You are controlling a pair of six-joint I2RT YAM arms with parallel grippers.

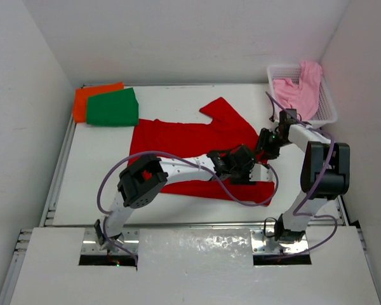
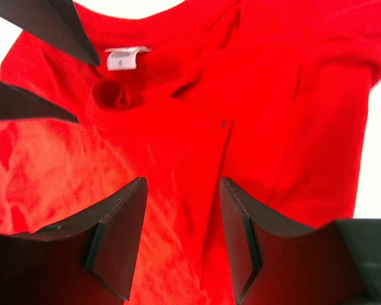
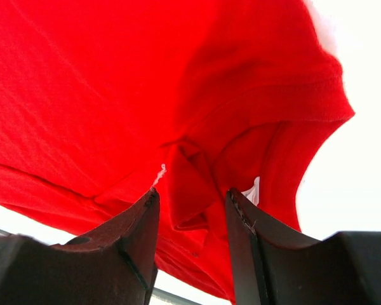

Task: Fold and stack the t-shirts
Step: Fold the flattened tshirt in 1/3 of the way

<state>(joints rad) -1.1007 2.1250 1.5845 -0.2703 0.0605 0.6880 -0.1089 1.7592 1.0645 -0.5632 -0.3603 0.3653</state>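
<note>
At the neck of the red t-shirt (image 1: 178, 136) sits a small white label (image 2: 126, 57), its print too blurred to read; no other writing shows anywhere. That shirt lies spread across the middle of the table (image 1: 95, 190), one sleeve pointing toward the far wall, its collar end under the two arms on the right. The right claw (image 3: 192, 197) has a bunched fold of red cloth by the collar between its open fingers, with the fabric lifted over it. The left claw (image 2: 183, 190) stands about half wide just beside it, low over the shirt with a crease running between its fingers; I cannot tell whether it grips. The orange t-shirt (image 1: 92, 98) and the green t-shirt (image 1: 114, 108) lie folded in the far left corner, green overlapping orange, close to the side wall. The pink t-shirt (image 1: 298, 89) hangs in the white basket (image 1: 327, 111) at the far right corner. Bare table shows left of the red shirt, along its near edge, and in a band before the far wall.
</note>
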